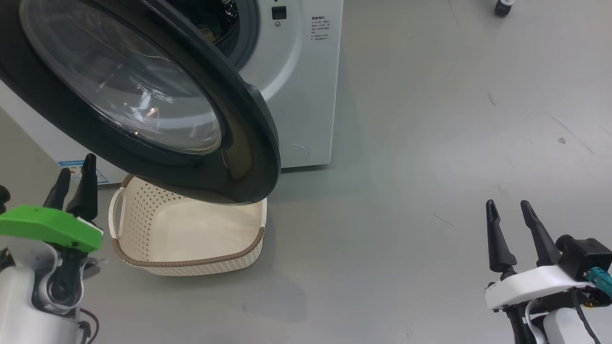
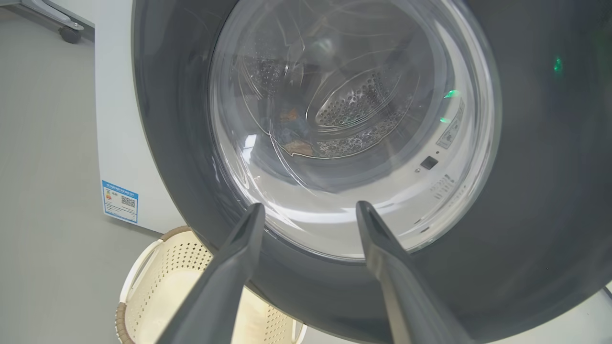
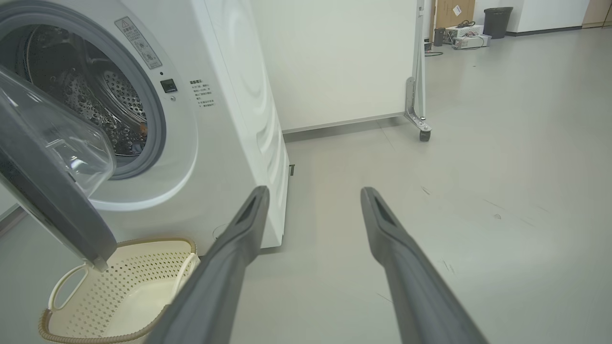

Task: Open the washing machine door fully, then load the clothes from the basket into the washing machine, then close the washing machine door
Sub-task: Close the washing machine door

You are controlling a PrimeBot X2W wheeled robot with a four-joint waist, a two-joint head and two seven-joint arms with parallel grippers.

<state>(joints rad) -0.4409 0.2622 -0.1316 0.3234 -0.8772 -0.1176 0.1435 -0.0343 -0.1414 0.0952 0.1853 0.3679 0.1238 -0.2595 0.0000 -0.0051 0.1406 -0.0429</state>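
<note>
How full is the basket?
Empty: the basket shows a bare cream floor with nothing on it, in head and right wrist views.

floor [image 1: 430,191] grey | standing on it: washing machine [image 1: 306,95] | basket [image 1: 191,263] just beside

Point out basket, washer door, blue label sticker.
basket [image 1: 191,263]: head view, brown front rim.
washing machine door [image 1: 253,157]: head view, black rim.
blue label sticker [image 2: 120,201]: left wrist view, sticker middle.
</note>
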